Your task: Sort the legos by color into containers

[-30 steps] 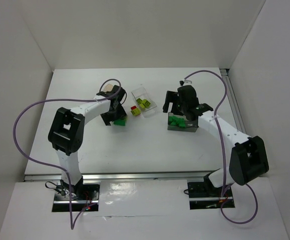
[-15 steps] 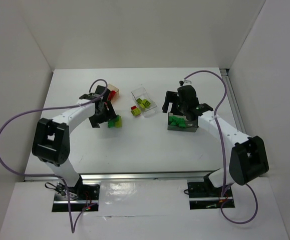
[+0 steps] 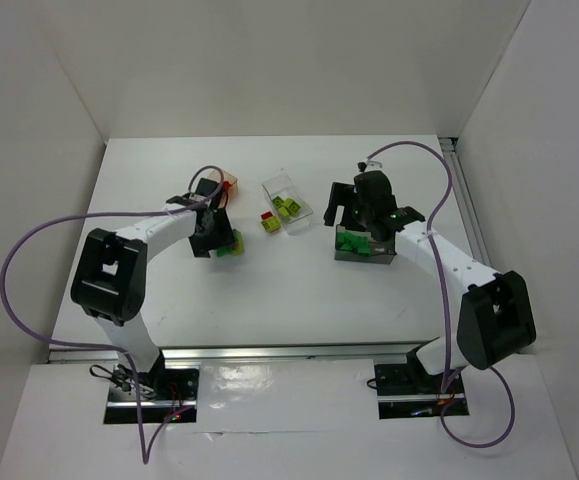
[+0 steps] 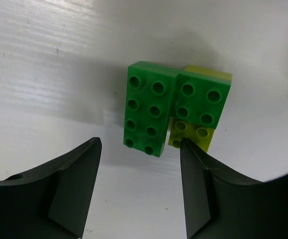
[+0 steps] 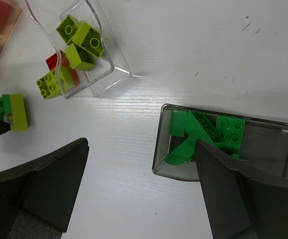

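Note:
My left gripper (image 4: 140,149) is open and empty, its jaws low over the table on either side of the near end of a brick cluster: a dark green brick (image 4: 146,114), a second green brick (image 4: 201,102) and a yellow-green brick (image 4: 193,135) under it. In the top view the gripper (image 3: 217,240) sits just left of this cluster (image 3: 232,244). My right gripper (image 5: 143,144) is open and empty above the table beside the smoky grey tub (image 5: 158,149), which holds green bricks (image 5: 198,132). The clear tub (image 5: 115,67) holds yellow-green bricks (image 5: 79,40). The orange tub (image 3: 231,182) holds red bricks.
A loose yellow-green brick (image 5: 49,84) and a red brick (image 5: 55,62) lie by the clear tub's open end. White walls close in the table on the left, back and right. Purple cables loop off both arms.
My left arm swung out to the left half a second ago and has come back right, closing in on the green cluster. The right arm and the tubs have not moved.

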Action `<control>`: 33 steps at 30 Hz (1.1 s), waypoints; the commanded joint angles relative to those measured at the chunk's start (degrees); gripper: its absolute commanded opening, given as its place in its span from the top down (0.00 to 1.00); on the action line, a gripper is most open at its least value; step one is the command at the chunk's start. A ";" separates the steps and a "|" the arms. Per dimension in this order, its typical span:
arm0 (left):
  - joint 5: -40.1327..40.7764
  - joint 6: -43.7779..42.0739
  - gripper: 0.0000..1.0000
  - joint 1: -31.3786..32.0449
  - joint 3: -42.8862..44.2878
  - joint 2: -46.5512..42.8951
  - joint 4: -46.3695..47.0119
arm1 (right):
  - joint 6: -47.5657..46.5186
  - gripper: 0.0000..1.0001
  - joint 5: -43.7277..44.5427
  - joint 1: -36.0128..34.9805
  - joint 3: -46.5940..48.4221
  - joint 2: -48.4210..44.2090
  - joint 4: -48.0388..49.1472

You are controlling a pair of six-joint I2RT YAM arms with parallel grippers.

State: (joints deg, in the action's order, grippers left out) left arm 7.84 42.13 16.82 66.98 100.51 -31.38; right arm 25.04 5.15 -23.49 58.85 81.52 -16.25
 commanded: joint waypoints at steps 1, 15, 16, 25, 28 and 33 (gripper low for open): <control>-0.45 -3.80 0.28 -1.61 -2.37 0.21 4.21 | 0.36 0.06 0.30 0.02 0.65 -0.13 -0.27; -9.34 -6.27 0.60 -3.72 -5.02 1.10 11.42 | 0.36 0.06 0.30 0.02 0.12 -0.13 -0.27; -9.33 -6.27 0.64 -3.72 -5.02 -0.21 11.42 | 0.36 0.06 -1.09 0.02 0.12 -0.13 -0.27; -10.47 -8.11 0.83 -3.72 -2.48 -4.53 8.18 | -1.83 0.06 -7.87 -2.96 1.97 1.63 0.87; -10.47 -7.59 0.83 -3.72 -2.47 -5.76 7.65 | -2.36 0.06 -7.87 -4.11 3.20 2.77 0.87; -8.37 -5.65 0.66 -1.36 1.04 -6.29 6.33 | -2.36 0.06 -7.87 -7.08 5.48 5.13 0.87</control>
State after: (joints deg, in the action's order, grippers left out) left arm -1.61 36.07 13.87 64.10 96.75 -23.92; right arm 23.64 -2.17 -28.23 60.36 85.12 -16.25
